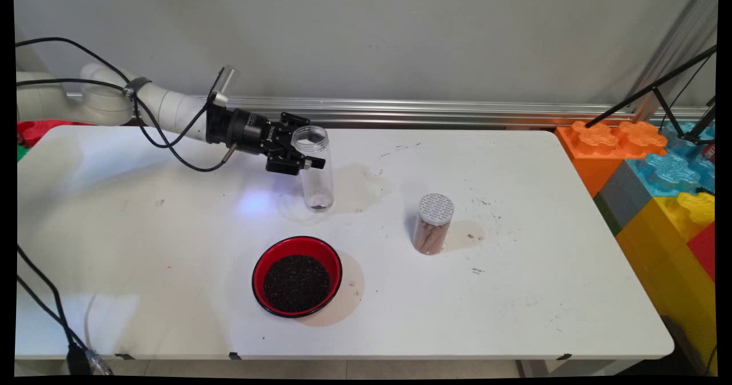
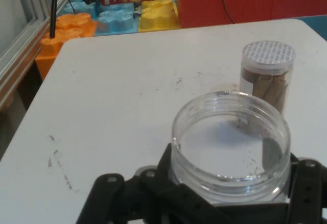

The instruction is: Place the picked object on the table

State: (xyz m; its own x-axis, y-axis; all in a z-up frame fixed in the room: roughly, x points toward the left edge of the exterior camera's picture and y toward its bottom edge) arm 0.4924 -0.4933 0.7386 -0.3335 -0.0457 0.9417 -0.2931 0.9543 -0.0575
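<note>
At table's (image 1: 514, 316) far-left part, gripper (image 1: 302, 149) clenched on open jar (image 1: 313, 170), fingers at neck just below rim. Jar upright, base on or just above table; cannot tell which. Jar likely light, stiff plastic, smooth and slippery; neck grip suits it. Clear, lidless, nearly empty, dark specks at bottom. Lidded jar (image 1: 433, 225) with brown contents stands well right. Red bowl (image 1: 297, 276) of dark grains sits nearer front.
</note>
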